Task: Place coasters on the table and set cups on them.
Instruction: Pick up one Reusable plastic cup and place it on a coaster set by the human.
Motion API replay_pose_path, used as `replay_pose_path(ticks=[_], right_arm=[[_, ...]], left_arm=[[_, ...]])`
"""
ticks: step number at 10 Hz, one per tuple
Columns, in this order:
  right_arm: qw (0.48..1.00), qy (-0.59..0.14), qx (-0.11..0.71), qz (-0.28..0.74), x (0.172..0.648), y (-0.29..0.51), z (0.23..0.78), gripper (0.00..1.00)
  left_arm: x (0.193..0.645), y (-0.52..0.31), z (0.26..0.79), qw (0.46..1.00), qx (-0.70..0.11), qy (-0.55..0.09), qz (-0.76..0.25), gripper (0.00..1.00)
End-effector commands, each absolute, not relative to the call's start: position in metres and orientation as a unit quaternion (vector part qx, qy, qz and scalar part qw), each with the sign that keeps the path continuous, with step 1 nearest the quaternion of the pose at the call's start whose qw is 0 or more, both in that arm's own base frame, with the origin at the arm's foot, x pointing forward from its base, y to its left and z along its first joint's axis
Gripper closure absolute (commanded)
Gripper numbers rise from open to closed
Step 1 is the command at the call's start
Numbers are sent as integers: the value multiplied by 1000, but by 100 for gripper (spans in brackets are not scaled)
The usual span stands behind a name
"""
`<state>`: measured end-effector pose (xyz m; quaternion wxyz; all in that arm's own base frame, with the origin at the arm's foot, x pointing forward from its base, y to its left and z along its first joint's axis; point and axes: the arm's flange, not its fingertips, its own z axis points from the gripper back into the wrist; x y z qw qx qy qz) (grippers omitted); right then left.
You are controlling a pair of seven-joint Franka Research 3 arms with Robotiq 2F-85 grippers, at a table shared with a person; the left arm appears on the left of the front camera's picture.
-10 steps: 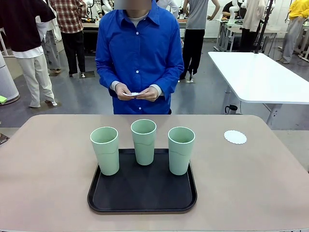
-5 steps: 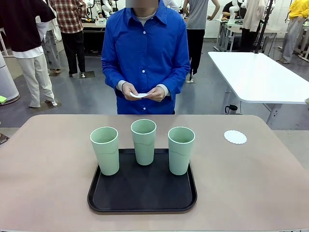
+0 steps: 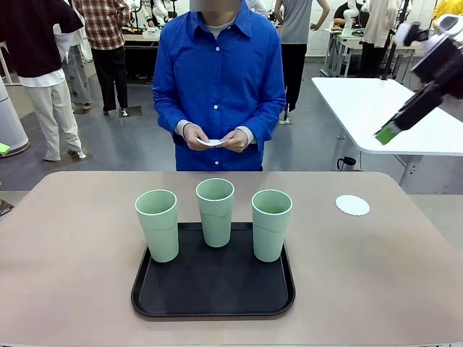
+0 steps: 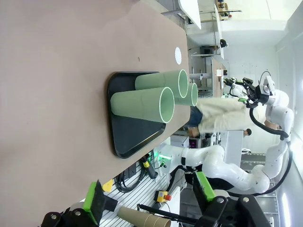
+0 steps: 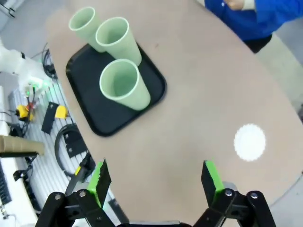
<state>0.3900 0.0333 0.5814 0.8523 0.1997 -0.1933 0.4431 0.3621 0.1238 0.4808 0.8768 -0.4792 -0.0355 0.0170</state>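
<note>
Three mint-green cups (image 3: 157, 224) (image 3: 215, 211) (image 3: 271, 224) stand upright on a black tray (image 3: 213, 289) in the middle of the beige table (image 3: 72, 253). One white lacy coaster (image 3: 352, 204) lies flat on the table at the far right. The person in a blue shirt holds more white coasters (image 3: 210, 142) in both hands at the far edge. My right gripper (image 5: 156, 179) hangs open and empty high over the table's right side, with the coaster (image 5: 249, 142) and cups (image 5: 124, 85) below it. My left gripper (image 4: 149, 194) is open and empty, off the table's left end.
A white rectangular table (image 3: 391, 116) stands behind at the right. In the front view, one green-tipped finger (image 3: 388, 132) of my right arm reaches in at the upper right. Bare tabletop lies on both sides of the tray. Other people stand far behind.
My right arm has come into the front view at the upper right. The person has shifted slightly to the right, still holding the coasters. Cups, tray and coaster have not moved.
</note>
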Motion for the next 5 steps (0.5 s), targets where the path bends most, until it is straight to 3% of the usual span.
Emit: replay_pose_path(ticks=[1,5], right_arm=[[838,-213,213,455,397,46,561,0],[849,-198,205,445,395,44,570,0]], left_arm=[[360,125,483,875,-482,-41,16,0],[360,125,483,875,-482,-41,16,0]])
